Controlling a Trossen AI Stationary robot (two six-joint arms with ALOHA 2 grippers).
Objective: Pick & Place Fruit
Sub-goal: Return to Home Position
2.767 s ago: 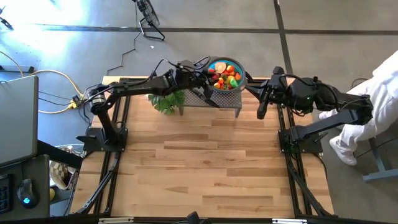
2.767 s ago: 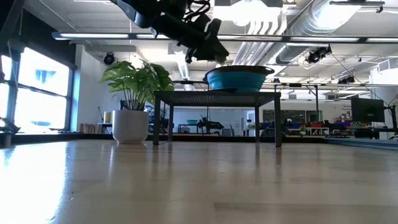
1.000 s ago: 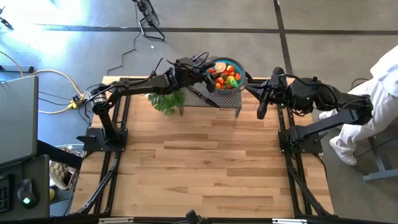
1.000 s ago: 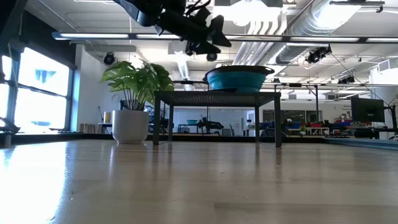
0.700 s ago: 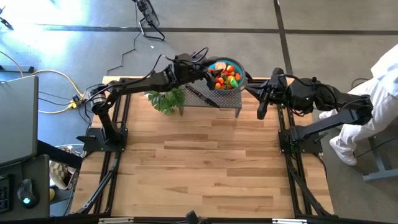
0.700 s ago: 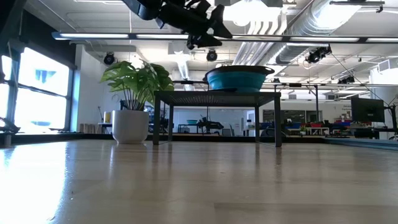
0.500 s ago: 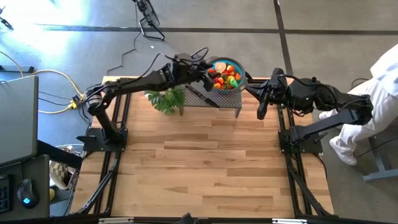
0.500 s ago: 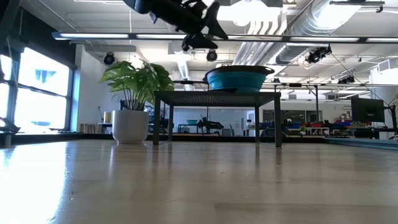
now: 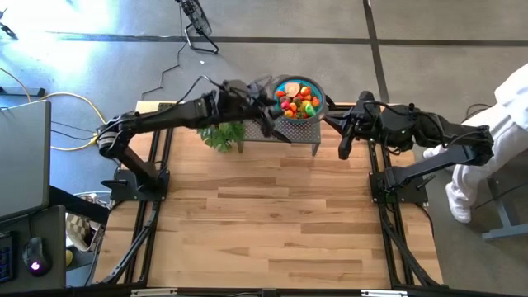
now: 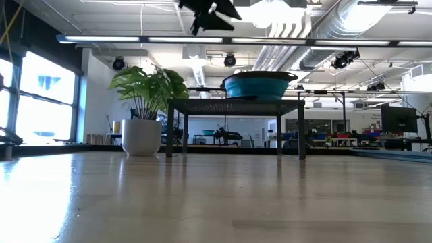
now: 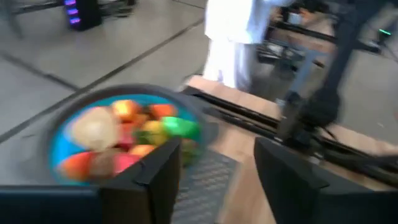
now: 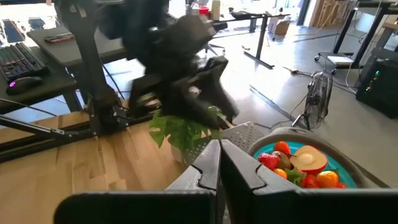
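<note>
Several small toy fruits (image 9: 299, 101), red, orange, yellow and green, fill a blue bowl (image 9: 321, 92) that stands on a black mesh rack (image 9: 301, 132) at the table's far edge. My left gripper (image 9: 266, 107) hovers high, just left of the bowl and above its rim (image 10: 212, 15). In its wrist view it is open (image 11: 217, 180) with nothing between the fingers, and the fruit (image 11: 124, 134) lies ahead of it. My right gripper (image 9: 344, 144) waits shut to the right of the rack, its fingers together (image 12: 219, 165).
A leafy potted plant (image 9: 221, 134) stands left of the rack, under my left arm. A dark long tool (image 9: 276, 132) lies on the rack beside the bowl. A person in white (image 9: 503, 115) is past the table's right edge. Bare wooden tabletop (image 9: 264, 214) spreads toward the near edge.
My left gripper has risen higher beside the bowl, tipping up toward level. The bowl and the fruit have stayed in place.
</note>
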